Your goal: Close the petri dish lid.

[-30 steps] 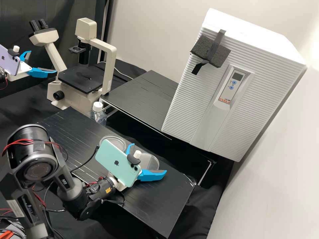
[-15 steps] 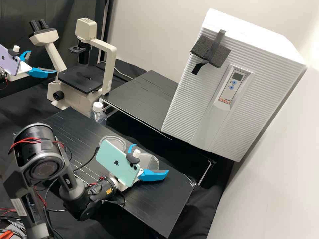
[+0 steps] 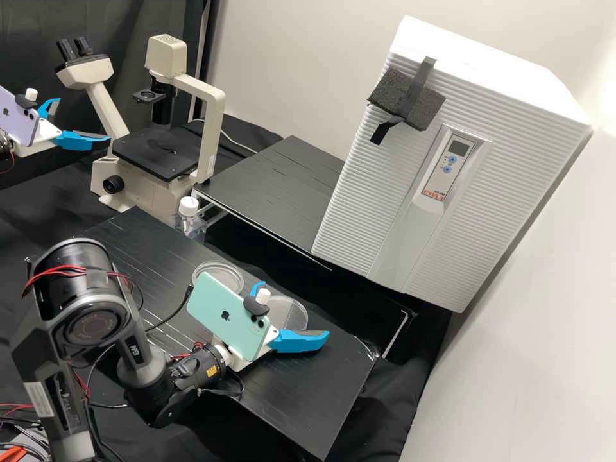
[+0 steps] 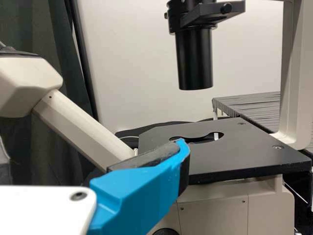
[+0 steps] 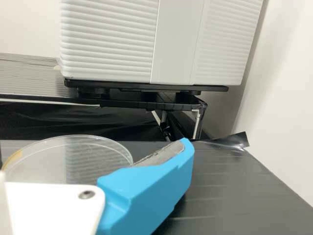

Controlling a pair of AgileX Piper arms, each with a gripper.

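- On the black worktop (image 3: 308, 385), a shallow, clear, round dish part (image 3: 294, 310) lies flat by the right tool (image 3: 294, 308); in the high view it appears across the gap between the fingers. Whether they touch it, I cannot tell.
- A second clear round part (image 3: 219, 271) lies just beside the first, partly behind a mint-green phone (image 3: 224, 314) mounted on the right arm. Which is dish and which is lid, I cannot tell.
- The right tool is spread wide, with nothing visibly gripped.
- The left tool (image 3: 84, 119), near the microscope (image 3: 213, 128), is also spread wide and holds nothing.
- Both phones, the mint one and a lilac one (image 3: 18, 122) on the left arm, carry a dark logo.
- A white incubator (image 3: 359, 212) has a control panel (image 3: 449, 163) with a grey display, blue buttons and red print.
- The incubator's front is finely ribbed; black tape holds a coarse, porous foam block (image 3: 391, 93) on it.
- The worktop has glossy, seamed strips; the blue fingers are angular, with rough grey pads (image 5: 164, 154).
- The microscope is smooth cream with a flat black stage (image 4: 230, 152).
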